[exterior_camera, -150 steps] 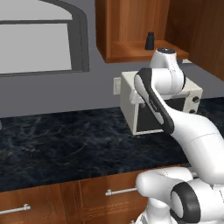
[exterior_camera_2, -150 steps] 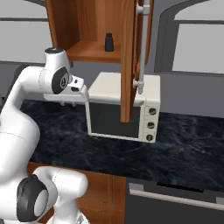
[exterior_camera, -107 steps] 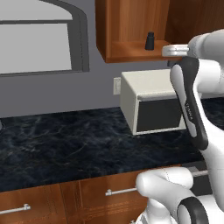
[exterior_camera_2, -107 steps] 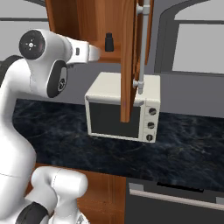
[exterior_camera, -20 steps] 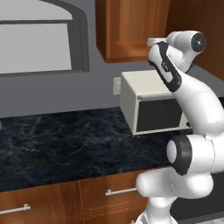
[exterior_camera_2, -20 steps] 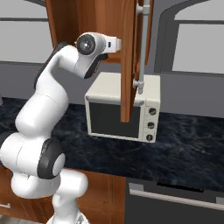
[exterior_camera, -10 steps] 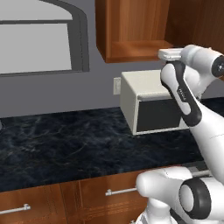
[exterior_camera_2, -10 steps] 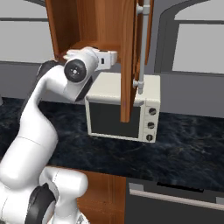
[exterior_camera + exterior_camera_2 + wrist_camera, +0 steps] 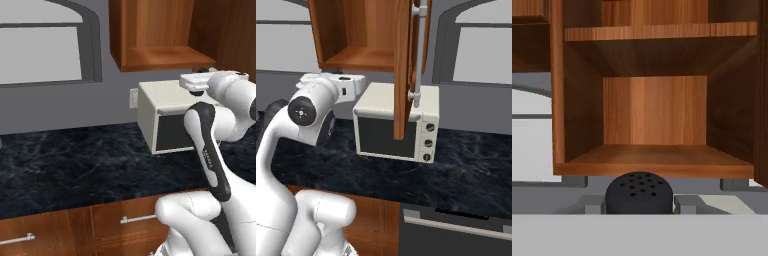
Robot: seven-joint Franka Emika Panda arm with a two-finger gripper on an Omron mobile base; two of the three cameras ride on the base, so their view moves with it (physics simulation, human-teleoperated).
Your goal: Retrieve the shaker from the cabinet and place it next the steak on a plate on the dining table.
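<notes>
In the hand view the black shaker's (image 9: 639, 192) round perforated top sits between my two fingertips (image 9: 592, 204). My gripper (image 9: 639, 206) is shut on it. Ahead and slightly above is the open reddish-brown cabinet (image 9: 654, 155), its lower shelf bare. In the left base view my gripper (image 9: 185, 81) hangs just below the cabinet (image 9: 160, 56) and over the microwave. The right base view has the gripper (image 9: 362, 83) under the cabinet's (image 9: 356, 57) floor. The steak, the plate and the dining table are out of view.
A cream microwave (image 9: 167, 120) (image 9: 391, 125) stands on the black veined counter (image 9: 75, 160) right under the cabinet. The open cabinet door (image 9: 406, 65) with its silver bar handle hangs in front of the microwave. A grey-framed window (image 9: 40, 50) is to the left.
My hand has drawn back out of the cabinet and dropped below its floor, carrying the shaker. The elbow has swung down and toward the base.
</notes>
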